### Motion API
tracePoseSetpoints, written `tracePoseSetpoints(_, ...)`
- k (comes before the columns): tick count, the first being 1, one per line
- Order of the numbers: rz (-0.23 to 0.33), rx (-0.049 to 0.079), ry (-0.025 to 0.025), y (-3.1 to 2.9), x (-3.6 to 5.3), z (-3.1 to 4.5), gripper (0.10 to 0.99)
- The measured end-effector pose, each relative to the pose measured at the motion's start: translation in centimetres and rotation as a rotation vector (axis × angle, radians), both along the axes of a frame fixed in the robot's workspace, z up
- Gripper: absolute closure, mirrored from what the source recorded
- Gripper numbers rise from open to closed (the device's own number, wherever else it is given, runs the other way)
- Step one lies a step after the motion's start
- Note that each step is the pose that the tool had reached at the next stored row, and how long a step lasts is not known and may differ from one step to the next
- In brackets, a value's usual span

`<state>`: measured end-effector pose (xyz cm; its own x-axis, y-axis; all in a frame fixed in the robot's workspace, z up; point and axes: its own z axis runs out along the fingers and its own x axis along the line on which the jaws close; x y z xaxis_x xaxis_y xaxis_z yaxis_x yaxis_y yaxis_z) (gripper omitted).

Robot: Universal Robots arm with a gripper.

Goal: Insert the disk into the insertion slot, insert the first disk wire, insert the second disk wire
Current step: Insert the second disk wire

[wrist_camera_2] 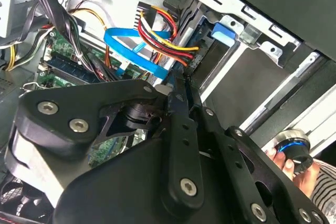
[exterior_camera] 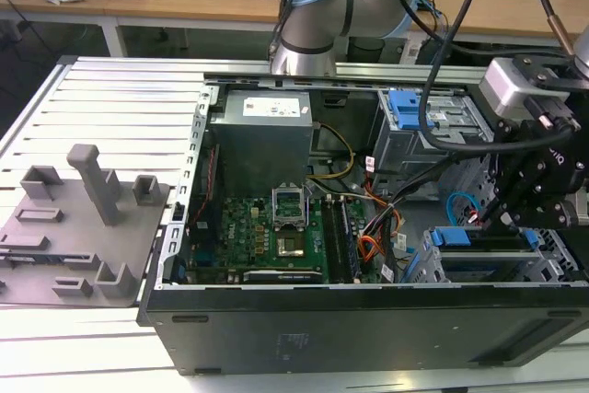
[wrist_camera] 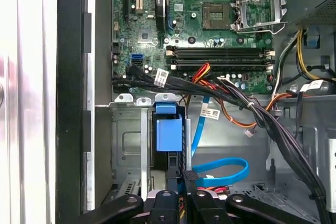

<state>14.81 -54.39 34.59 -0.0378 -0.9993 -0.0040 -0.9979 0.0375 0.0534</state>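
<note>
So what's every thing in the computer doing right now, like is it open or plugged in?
Computer case: side open, insides showing.
Disk: sitting in the insertion slot.
Gripper: shut on a black connector at the disk's end.
Blue cable: loose, looped beside the disk.
Processor socket: empty.

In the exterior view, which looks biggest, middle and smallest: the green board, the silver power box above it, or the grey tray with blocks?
1. Grey tray with blocks, though it sits nearer the camera, so this is unsure.
2. Green board.
3. Silver power box, close to the board.
</note>
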Motion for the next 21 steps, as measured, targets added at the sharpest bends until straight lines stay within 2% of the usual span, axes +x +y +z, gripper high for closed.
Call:
tracePoseSetpoints(4, 0.0, 0.01, 0.0, 0.0, 0.04, -0.17, 0.925)
tracePoseSetpoints(8, 0.0, 0.01, 0.0002, -0.38, 0.16, -0.47, 0.925)
tracePoseSetpoints(14, 0.0, 0.01, 0.0001, -0.38, 0.23, -0.75, 0.925)
tracePoseSetpoints(15, 0.0, 0.011, 0.0001, -0.38, 0.23, -0.8, 0.914)
tracePoseSetpoints(16, 0.0, 0.011, 0.0002, -0.38, 0.23, -0.78, 0.847)
tracePoseSetpoints(17, 0.0, 0.01, 0.0002, -0.39, 0.23, -0.75, 0.847)
tracePoseSetpoints(19, 0.0, 0.01, 0.0001, -0.39, 0.23, 0.23, 0.847)
tracePoseSetpoints(21, 0.0, 0.01, 0.0002, -0.39, 0.23, 0.73, 0.847)
